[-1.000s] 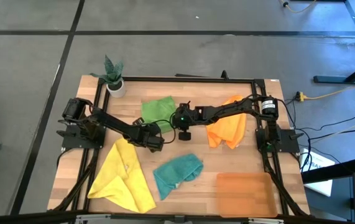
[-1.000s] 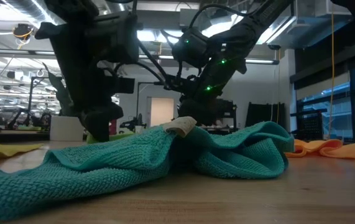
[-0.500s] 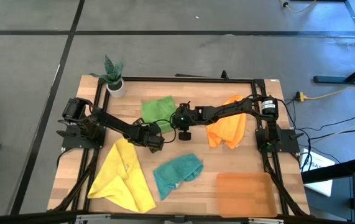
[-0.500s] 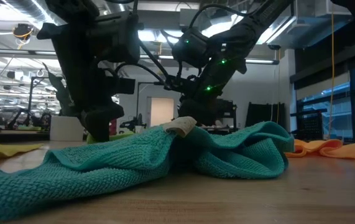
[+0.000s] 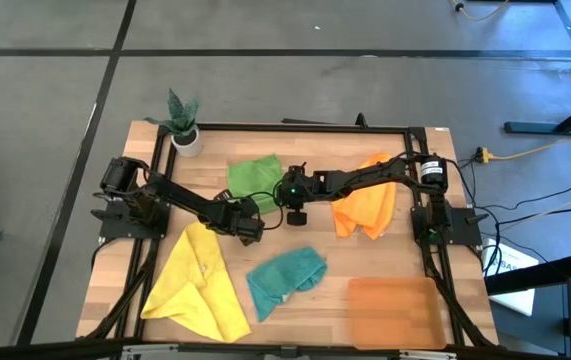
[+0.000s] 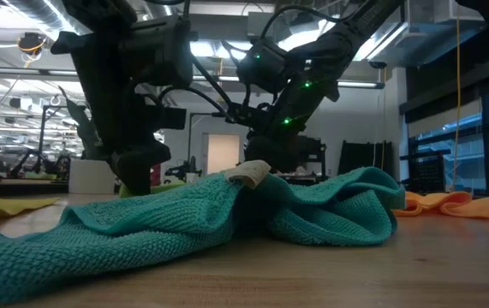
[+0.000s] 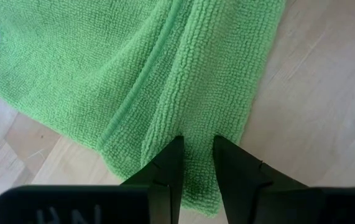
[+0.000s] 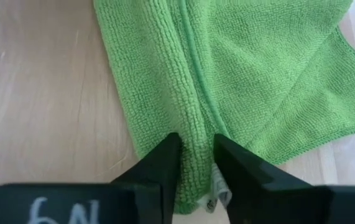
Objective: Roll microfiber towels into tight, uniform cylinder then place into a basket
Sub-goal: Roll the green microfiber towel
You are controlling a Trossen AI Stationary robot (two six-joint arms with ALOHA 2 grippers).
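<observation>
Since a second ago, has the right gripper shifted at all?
No. In the high view the right gripper sits at the same spot beside the green towel, same offset from the plant pot.

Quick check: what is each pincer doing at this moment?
Left pincer: closed on the green towel.
Right pincer: pinching a fold of the same towel.

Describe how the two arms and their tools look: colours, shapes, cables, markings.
Both arms are dark, slim and jointed, on black bases at the table's sides. The left tool and the right tool each end in two black wedge-shaped fingers; white lettering marks each housing. Thin black cables loop by the right arm's wrist, where a green light glows.
</observation>
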